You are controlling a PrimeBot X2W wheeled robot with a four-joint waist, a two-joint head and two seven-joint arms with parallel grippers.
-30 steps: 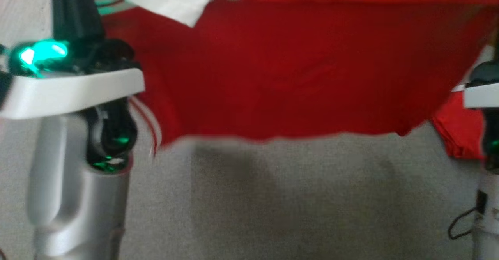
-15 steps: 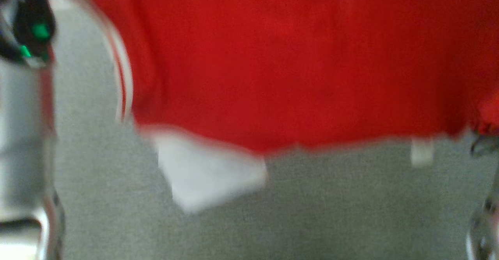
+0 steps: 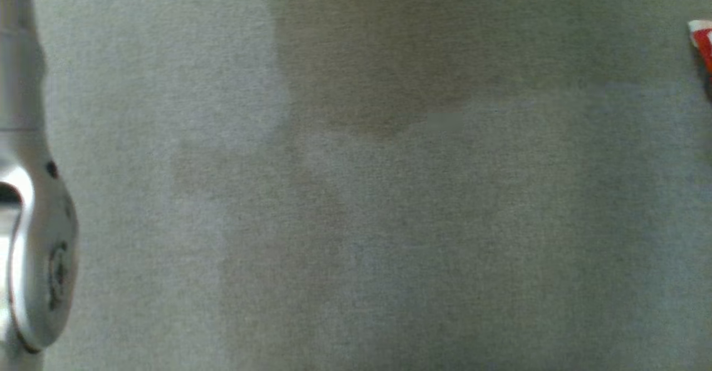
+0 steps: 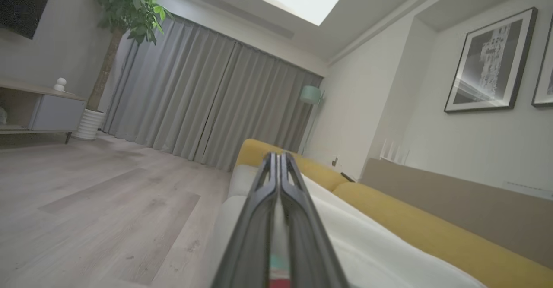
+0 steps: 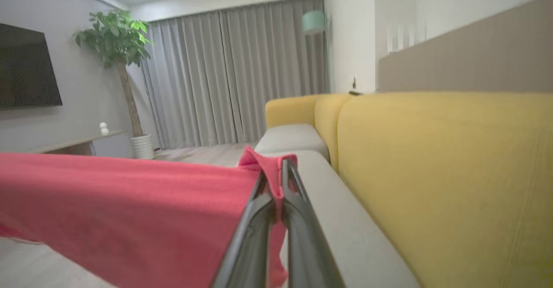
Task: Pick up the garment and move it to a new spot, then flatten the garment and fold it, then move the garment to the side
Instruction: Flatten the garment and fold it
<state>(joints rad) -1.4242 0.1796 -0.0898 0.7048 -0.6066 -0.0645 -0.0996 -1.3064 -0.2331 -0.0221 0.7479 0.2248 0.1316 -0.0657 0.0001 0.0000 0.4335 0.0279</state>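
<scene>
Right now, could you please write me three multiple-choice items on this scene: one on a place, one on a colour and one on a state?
1. Where does the potted plant stand?
A. beside the grey curtains
B. in the middle of the floor
C. on a windowsill

2. What colour are the sofa's back cushions?
A. blue
B. yellow
C. green

3. How is the right pincer?
A. open and empty
B. shut on the red garment
C. shut on a cup

Answers:
1 A: the right wrist view shows it standing right next to them.
2 B: they are plainly mustard yellow in both wrist views.
3 B: a fold of red cloth is pinched between its closed fingers, and the rest stretches away to the left of that view.
</scene>
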